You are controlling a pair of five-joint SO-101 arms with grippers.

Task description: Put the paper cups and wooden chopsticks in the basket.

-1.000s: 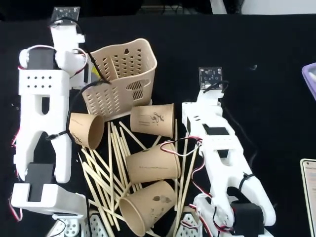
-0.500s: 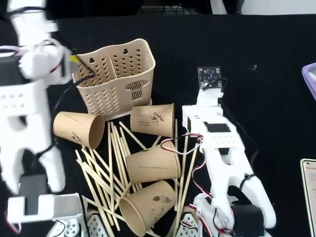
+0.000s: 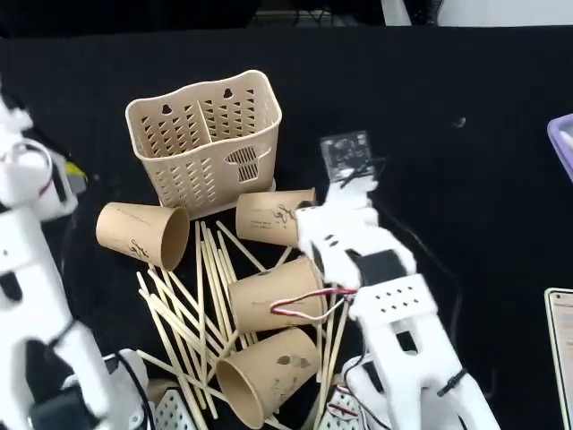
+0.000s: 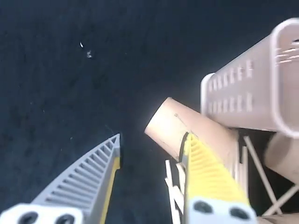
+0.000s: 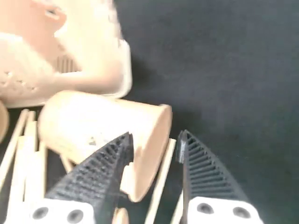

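Left jaws are spread wide near a tipped cup (image 4: 170,122); right jaws spread too, over another cup (image 5: 93,116) just beside the basket (image 5: 100,60).

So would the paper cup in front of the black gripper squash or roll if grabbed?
Probably light and thin-walled, so the paper cup may dent if the right gripper squeezes its open rim. It lies on its side, so a nudge could roll it, though the chopsticks beside it might stop it.
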